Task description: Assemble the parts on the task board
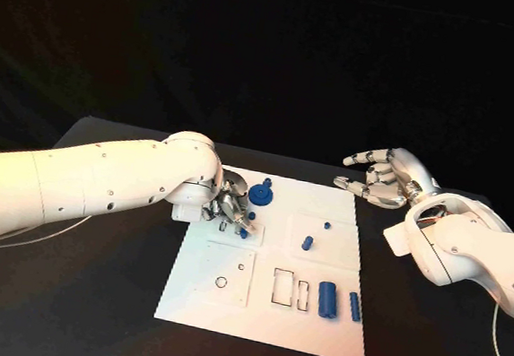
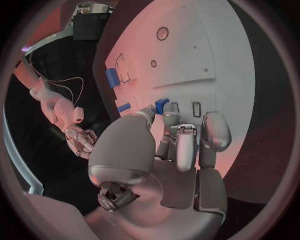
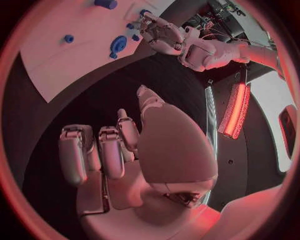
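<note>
Gripping blue part (image 2: 162, 105), axis unclear: left hand (image 1: 229, 206) | right hand (image 1: 387, 179) spread, empty

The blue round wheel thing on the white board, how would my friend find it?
Start at the white task board on the black table. Look at its far edge, beside the left hand. The round blue gear-like part is the only disc there; the other blue parts are bars or pegs.

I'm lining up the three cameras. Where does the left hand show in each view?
Head view: the left hand is over the task board's far left part, beside the blue round part.
Left wrist view: the left hand rises through the middle, fingers toward the board.
Right wrist view: it is by the board's edge.
Shared landmark: the white task board.
</note>
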`<state>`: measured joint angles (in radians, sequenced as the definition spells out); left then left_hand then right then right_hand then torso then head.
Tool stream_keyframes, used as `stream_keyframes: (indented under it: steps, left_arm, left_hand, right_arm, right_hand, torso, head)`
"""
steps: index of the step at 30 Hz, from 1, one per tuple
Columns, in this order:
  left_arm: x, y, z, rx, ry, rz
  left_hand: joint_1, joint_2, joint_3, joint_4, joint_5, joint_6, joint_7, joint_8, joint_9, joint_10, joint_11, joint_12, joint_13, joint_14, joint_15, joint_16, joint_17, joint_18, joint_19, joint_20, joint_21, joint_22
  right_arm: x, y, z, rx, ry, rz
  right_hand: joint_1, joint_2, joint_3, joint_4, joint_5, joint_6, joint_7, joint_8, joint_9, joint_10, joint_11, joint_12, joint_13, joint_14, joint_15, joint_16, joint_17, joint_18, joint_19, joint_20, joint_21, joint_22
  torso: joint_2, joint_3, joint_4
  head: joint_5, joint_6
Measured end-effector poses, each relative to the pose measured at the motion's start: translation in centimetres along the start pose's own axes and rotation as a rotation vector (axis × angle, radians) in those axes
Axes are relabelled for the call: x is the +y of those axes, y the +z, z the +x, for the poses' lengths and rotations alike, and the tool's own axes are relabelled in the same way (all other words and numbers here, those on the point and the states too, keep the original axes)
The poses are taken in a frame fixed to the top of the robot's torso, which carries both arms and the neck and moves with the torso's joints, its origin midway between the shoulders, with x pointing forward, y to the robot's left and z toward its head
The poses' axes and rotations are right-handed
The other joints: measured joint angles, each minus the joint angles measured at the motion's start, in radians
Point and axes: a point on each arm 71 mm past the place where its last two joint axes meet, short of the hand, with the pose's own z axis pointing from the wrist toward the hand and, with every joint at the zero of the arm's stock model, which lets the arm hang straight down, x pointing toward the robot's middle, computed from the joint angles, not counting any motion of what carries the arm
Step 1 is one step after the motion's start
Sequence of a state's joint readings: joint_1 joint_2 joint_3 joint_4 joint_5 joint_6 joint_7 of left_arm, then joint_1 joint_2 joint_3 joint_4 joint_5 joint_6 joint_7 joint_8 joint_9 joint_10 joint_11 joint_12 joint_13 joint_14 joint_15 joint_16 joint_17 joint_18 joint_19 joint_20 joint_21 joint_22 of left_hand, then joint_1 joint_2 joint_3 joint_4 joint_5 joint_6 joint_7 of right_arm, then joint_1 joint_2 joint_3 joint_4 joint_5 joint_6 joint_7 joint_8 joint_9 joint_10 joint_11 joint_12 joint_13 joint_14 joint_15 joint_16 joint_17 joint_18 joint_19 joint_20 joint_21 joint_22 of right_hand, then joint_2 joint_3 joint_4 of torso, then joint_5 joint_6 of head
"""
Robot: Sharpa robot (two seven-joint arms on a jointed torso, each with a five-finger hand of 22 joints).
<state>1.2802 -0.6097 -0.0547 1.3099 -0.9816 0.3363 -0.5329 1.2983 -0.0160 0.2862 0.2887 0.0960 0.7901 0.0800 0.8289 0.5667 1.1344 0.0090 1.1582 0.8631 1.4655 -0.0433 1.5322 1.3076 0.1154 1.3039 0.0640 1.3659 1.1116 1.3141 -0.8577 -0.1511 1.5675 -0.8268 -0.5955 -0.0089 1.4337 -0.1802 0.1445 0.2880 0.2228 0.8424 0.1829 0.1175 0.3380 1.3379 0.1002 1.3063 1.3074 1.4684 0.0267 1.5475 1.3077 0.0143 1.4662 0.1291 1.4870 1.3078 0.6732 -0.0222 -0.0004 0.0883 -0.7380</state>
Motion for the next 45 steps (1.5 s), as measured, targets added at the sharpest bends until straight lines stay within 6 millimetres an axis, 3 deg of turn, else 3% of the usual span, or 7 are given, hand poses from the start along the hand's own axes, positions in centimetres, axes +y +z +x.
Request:
stream_keyframes:
  steps: [8,11,18,22,24,30,45]
  left_arm:
    - [0.2,-0.1,0.0,0.008,-0.024,0.004]
    - [0.4,-0.1,0.0,0.011,-0.034,0.004]
    - [0.6,-0.2,-0.1,0.008,-0.056,0.005]
    - [0.8,-0.4,-0.1,-0.001,-0.079,0.011]
    - [0.9,-0.6,-0.2,-0.010,-0.095,0.017]
    - [1.4,-1.2,-0.2,-0.044,-0.146,0.037]
    - [1.9,-2.3,0.4,-0.196,-0.128,0.080]
  left_hand:
    - [0.028,-0.061,0.213,0.041,-0.008,-0.004,0.000,-0.007,0.056,0.001,-0.004,-0.038,-0.029,0.001,-0.002,0.000,0.000,-0.010,-0.004,-0.004,0.000,0.008]
    - [-0.010,-0.098,0.300,0.031,-0.007,-0.004,0.000,-0.008,0.083,0.008,-0.003,-0.046,-0.034,0.002,-0.002,0.000,0.000,-0.016,-0.004,-0.003,0.005,0.010]
    - [-0.070,-0.129,0.381,-0.008,-0.005,-0.004,0.000,-0.009,0.112,0.016,-0.003,-0.052,-0.036,0.001,-0.001,0.000,0.000,-0.016,-0.004,-0.003,0.005,0.010]
    - [-0.094,-0.145,0.395,-0.010,0.010,0.003,-0.002,-0.009,0.124,0.034,-0.007,-0.052,-0.023,0.001,-0.001,0.006,0.000,-0.016,-0.004,-0.003,0.012,0.018]
    - [-0.105,-0.155,0.432,-0.047,0.015,0.012,-0.004,-0.009,0.125,0.041,-0.007,-0.046,-0.016,-0.002,-0.005,0.006,0.000,-0.016,0.000,-0.007,0.013,0.026]
    - [-0.132,-0.183,0.432,-0.047,0.088,0.045,-0.015,-0.014,0.134,0.078,-0.016,-0.037,0.006,-0.002,-0.013,0.020,0.000,-0.016,0.023,-0.017,0.028,0.055]
    - [-0.142,-0.207,0.432,-0.047,0.144,0.083,-0.025,-0.034,0.135,0.115,-0.028,-0.037,0.029,0.001,-0.023,0.032,0.000,-0.032,0.058,-0.025,0.053,0.104]
  right_arm:
    - [-0.1,0.0,0.0,0.001,-0.001,0.003]
    - [-0.1,0.1,0.0,0.000,-0.002,0.004]
    - [-0.3,0.1,0.0,-0.001,-0.003,0.007]
    - [-0.3,0.1,0.0,0.000,-0.003,0.008]
    - [-0.3,0.1,0.0,0.000,-0.003,0.009]
    - [-0.4,0.0,-0.1,-0.001,-0.004,0.011]
    - [-0.7,-0.2,-0.2,-0.003,-0.005,0.016]
  right_hand:
    - [0.004,0.004,0.002,-0.002,0.002,0.002,0.002,0.002,0.000,0.000,0.000,0.000,0.000,0.000,0.000,0.000,0.000,0.000,0.000,0.000,0.000,0.000]
    - [0.004,0.004,0.002,-0.002,0.006,0.002,0.002,0.002,0.000,0.000,0.000,0.000,0.000,0.000,0.000,0.000,0.000,0.000,0.000,0.000,0.000,0.000]
    - [0.004,0.004,0.002,-0.002,0.006,0.002,0.002,0.002,0.000,0.000,0.000,0.000,0.000,0.000,0.000,0.000,0.000,0.000,0.000,0.000,0.000,0.000]
    - [0.003,0.004,0.002,-0.002,0.006,0.002,0.002,0.002,0.000,0.000,0.000,0.000,0.000,0.000,0.000,0.000,0.000,0.000,0.000,0.000,0.000,0.000]
    - [-0.001,0.008,0.002,-0.002,0.006,0.002,0.002,0.002,0.000,0.000,0.000,0.000,0.000,0.000,0.000,0.000,0.000,0.000,0.000,0.000,0.000,0.000]
    - [-0.001,0.008,0.005,0.000,0.006,0.002,0.002,0.002,0.000,0.000,0.000,0.000,0.000,0.000,0.000,0.000,0.000,0.000,0.000,0.000,0.000,0.000]
    - [-0.001,0.008,0.005,0.000,0.009,0.005,-0.001,0.002,-0.001,0.000,0.000,0.000,0.000,0.000,0.000,0.000,0.000,0.000,0.000,0.000,-0.004,0.000]
  torso:
    - [0.001,0.0011,0.0000]
    - [0.001,0.0011,0.0006]
    - [0.001,0.0012,0.0008]
    - [0.000,0.0012,0.0006]
    - [0.000,0.0012,0.0006]
    - [0.001,0.0011,0.0005]
    - [0.001,0.0006,0.0019]
  head:
    - [0.000,-0.001]
    - [0.000,-0.001]
    - [0.004,0.000]
    - [0.006,0.002]
    - [0.007,0.003]
    - [0.008,0.003]
    - [0.012,-0.005]
